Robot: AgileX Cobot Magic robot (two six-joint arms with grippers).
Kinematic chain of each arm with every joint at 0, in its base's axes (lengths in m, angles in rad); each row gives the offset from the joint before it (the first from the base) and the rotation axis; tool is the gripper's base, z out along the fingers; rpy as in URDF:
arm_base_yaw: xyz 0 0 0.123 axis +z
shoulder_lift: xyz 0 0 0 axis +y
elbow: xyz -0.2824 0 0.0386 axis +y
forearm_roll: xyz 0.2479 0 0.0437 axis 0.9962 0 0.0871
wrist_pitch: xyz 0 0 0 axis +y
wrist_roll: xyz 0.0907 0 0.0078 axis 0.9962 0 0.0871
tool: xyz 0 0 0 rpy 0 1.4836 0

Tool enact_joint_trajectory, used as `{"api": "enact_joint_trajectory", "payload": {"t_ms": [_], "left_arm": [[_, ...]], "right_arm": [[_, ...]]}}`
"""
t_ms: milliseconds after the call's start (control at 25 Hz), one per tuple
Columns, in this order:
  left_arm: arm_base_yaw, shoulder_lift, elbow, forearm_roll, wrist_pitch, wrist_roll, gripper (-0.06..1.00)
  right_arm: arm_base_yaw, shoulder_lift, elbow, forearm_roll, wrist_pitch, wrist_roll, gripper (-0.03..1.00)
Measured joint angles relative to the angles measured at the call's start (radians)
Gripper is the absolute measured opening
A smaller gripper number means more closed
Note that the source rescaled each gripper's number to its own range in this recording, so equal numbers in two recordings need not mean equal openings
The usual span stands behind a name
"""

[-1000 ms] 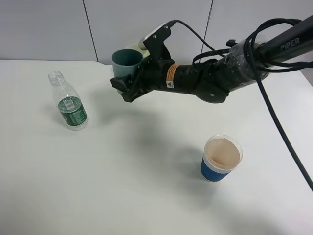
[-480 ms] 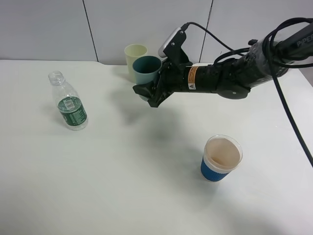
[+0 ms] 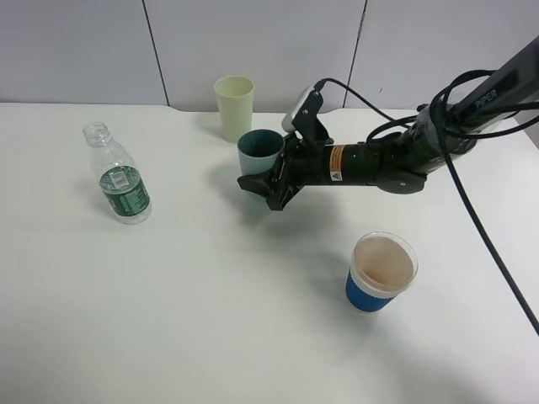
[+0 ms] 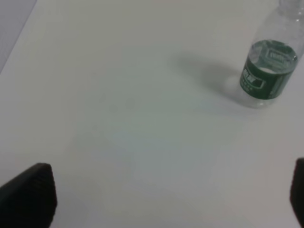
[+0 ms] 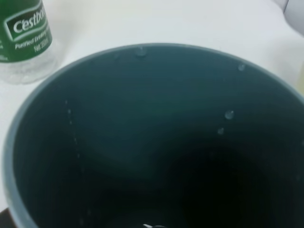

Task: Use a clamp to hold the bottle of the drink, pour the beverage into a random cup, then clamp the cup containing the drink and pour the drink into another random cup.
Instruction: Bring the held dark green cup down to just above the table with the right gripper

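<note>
As we work outward from the near edge of the surface [image 3: 210, 337], we first note the blue paper cup [image 3: 381, 272] standing upright, its pale interior showing a faint pinkish tint; whether it holds liquid we cannot tell. Well apart to the left stands the bottle [image 3: 118, 175], uncapped, upright and apparently almost empty, which the left wrist view confirms; there the left gripper [image 4: 156, 199] shows only its two tips at the frame edges, jaws spread wide and holding nothing. Mid-surface, the right gripper [image 3: 263, 187] has its jaws clamped on the teal cup [image 3: 259, 153], which sits upright, low over the surface or just on it. The right wrist view looks into this cup: droplets cling to the inner wall and no pool of drink is evident. Farthest back stands the pale yellow cup [image 3: 234, 107], just behind the teal one. We judge both pours done and the cup being set down; the next move calls for release and withdrawal without tipping either cup.
</note>
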Motion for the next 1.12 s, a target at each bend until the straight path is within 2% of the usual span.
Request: {"api": "enact_joint_trajectory", "payload": {"t_ms": [840, 880, 1000, 1120], "left_arm": [[0.000, 0.000, 0.000, 0.000, 0.000, 0.000, 1.00], [0.000, 0.000, 0.000, 0.000, 0.000, 0.000, 1.00], [0.000, 0.000, 0.000, 0.000, 0.000, 0.000, 1.00], [0.000, 0.000, 0.000, 0.000, 0.000, 0.000, 1.00]], "right_arm": [[-0.021, 0.019, 0.000, -0.077, -0.013, 0.000, 0.01], [-0.021, 0.019, 0.000, -0.078, -0.013, 0.000, 0.05], [-0.021, 0.019, 0.000, -0.081, -0.005, 0.000, 0.24], [-0.021, 0.019, 0.000, -0.081, -0.002, 0.000, 0.30]]}}
